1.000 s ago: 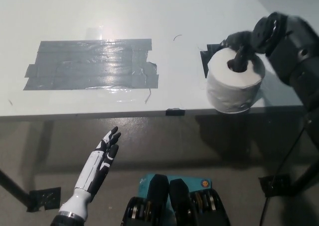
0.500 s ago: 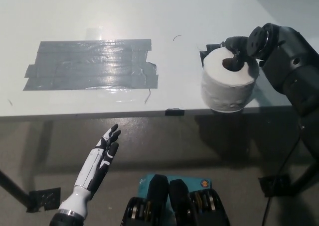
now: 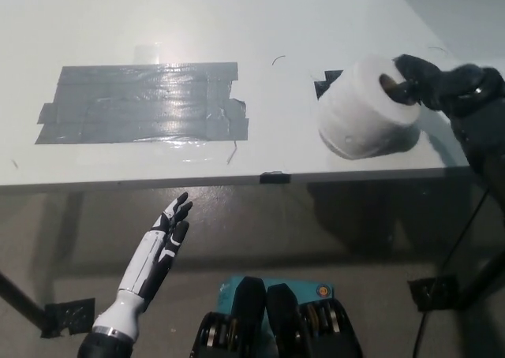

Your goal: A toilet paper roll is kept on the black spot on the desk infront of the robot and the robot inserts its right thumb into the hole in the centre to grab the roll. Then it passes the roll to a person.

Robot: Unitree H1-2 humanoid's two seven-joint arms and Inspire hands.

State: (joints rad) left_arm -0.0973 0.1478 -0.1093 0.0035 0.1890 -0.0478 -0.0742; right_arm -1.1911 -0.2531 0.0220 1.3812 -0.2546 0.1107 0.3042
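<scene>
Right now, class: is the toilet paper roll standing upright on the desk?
No: the toilet paper roll is tilted, its hole facing the black right hand gripping it.

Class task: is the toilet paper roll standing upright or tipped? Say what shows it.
Tipped. The roll leans, its centre hole facing right toward the black right hand, whose thumb sits in the hole.

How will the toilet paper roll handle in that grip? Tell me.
The toilet paper roll looks soft and light. Held tilted by the right hand through its core, it may swing. Set down on its side it would probably roll. The left hand rests low.
</scene>
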